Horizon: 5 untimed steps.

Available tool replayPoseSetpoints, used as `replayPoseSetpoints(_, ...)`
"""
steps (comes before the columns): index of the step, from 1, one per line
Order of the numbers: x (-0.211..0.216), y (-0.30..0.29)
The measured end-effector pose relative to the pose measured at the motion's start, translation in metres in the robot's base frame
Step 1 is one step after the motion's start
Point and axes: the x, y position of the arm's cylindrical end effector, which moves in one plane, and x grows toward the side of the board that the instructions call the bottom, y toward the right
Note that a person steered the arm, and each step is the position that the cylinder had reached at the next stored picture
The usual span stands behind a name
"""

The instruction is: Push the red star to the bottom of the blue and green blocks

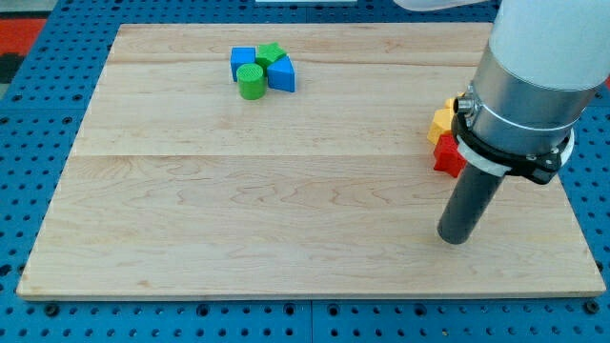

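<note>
Your tip (pixel 455 238) rests on the worktop (pixel 238 219) near its right edge, toward the bottom right corner (no hand is fitted, so no open or closed state applies). Just above it, partly hidden by the arm, sits a red block (pixel 446 157), shape unclear, touching a yellow block (pixel 440 122). Far off, near the top edge, a green cylinder (pixel 252 83), blue cube (pixel 242 60), blue block (pixel 282 73) and green star (pixel 272 53) cluster together.

Two blue blocks (pixel 243 58), two green (pixel 252 83), two yellow (pixel 440 122), one red (pixel 446 156).
</note>
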Motion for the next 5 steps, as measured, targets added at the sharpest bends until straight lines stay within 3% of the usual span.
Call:
replayPoseSetpoints(1, 0.000, 0.013)
replayPoseSetpoints(2, -0.003, 0.077)
replayPoseSetpoints(3, -0.059, 0.161)
replayPoseSetpoints(5, -0.150, 0.171)
